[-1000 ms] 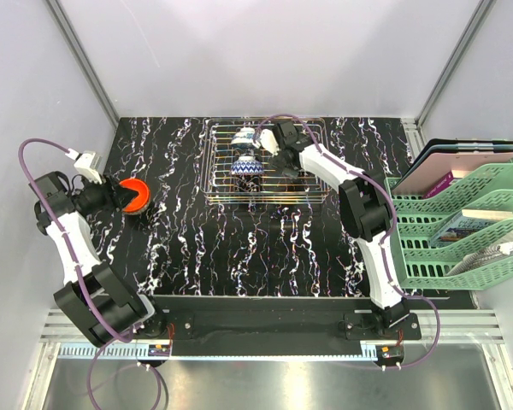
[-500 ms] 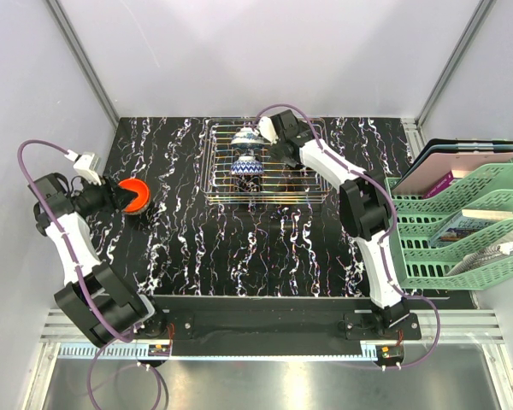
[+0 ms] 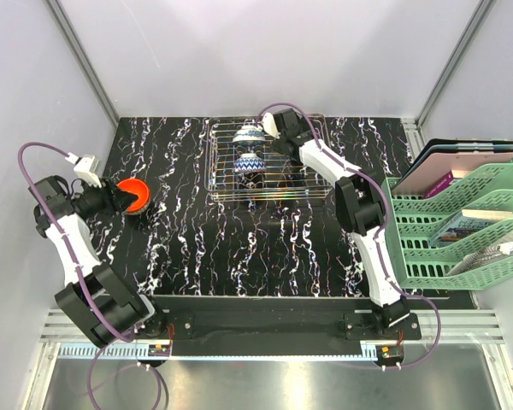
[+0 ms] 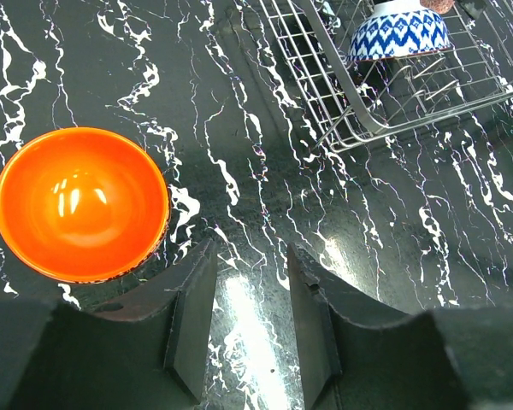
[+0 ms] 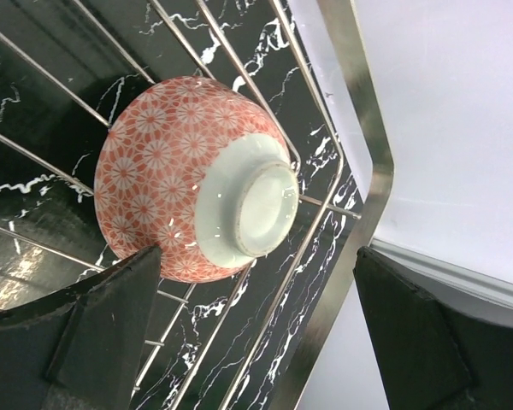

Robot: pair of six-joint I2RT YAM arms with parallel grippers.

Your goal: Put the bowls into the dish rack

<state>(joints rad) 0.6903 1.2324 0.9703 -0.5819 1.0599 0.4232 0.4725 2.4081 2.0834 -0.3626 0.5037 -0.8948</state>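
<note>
The wire dish rack (image 3: 303,184) stands at the back middle of the table. A blue-patterned bowl (image 3: 250,164) sits in it, also seen in the left wrist view (image 4: 399,34). Behind it lies a second bowl (image 3: 249,135). In the right wrist view a red-patterned bowl (image 5: 188,188) lies tilted on the rack wires (image 5: 325,205), foot toward the camera. My right gripper (image 5: 256,325) is open wide just off that bowl and holds nothing. An orange bowl (image 3: 133,195) stands upright on the table at the left. My left gripper (image 4: 248,316) is open and empty, beside the orange bowl (image 4: 81,203).
Green stacked plastic trays (image 3: 462,222) with papers and folders stand at the right edge. The table is black marble with white veins. Grey walls and metal frame posts close in the back and sides.
My right gripper has drawn back toward the rack's far edge, away from the bowl. The rack has shifted a little. My left arm has hardly moved.
</note>
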